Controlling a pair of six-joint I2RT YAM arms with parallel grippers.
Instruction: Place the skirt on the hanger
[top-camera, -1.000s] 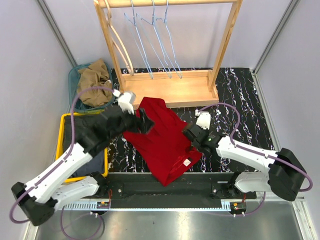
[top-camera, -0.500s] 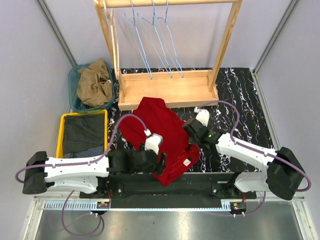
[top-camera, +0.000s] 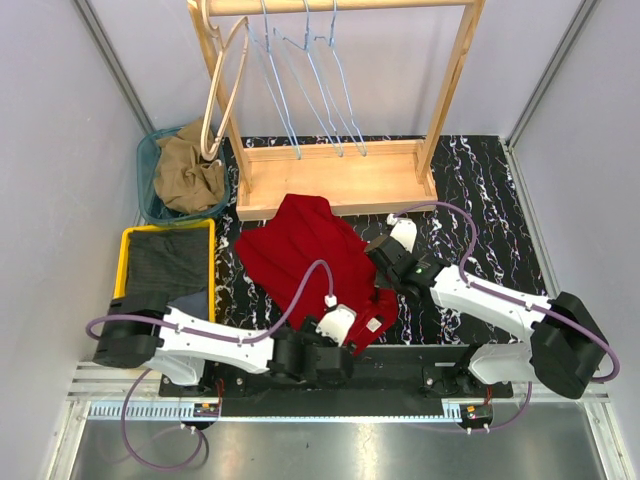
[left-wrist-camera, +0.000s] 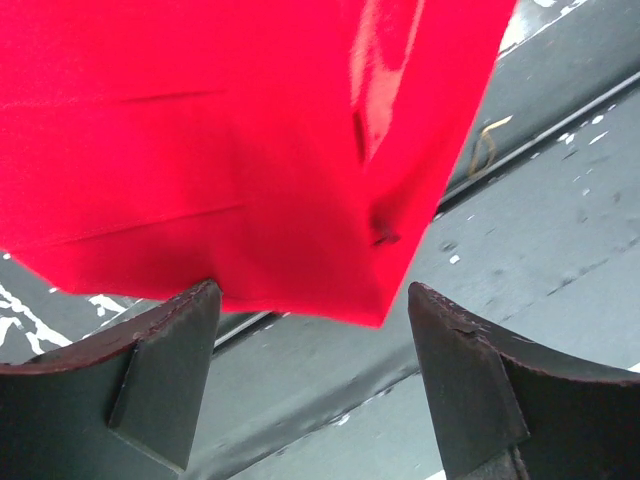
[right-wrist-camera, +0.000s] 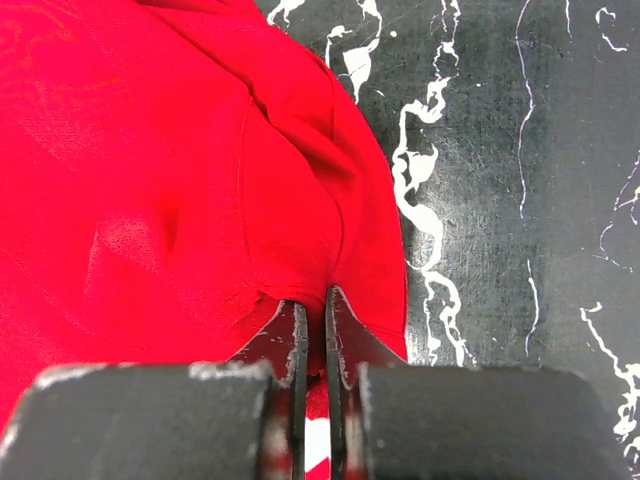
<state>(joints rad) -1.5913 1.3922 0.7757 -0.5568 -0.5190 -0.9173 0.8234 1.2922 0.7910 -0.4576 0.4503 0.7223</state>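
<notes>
Red skirt (top-camera: 310, 255) lies flat on marble table (top-camera: 480, 190). Right gripper (right-wrist-camera: 312, 322) is pinched on a fold at the skirt's edge. Left gripper (left-wrist-camera: 310, 300) is spread wide, with the hem corner just ahead of it, ungripped. Wooden hanger (top-camera: 222, 90) hangs on rack (top-camera: 340, 180), well beyond both grippers.

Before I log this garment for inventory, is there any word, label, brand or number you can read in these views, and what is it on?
No text is legible in any view.
White tag on the red skirt: too small to read.
Tick-marked strip along the near rail: marks only, no digits can be made out.
Both wrist views: no print shows.
</notes>
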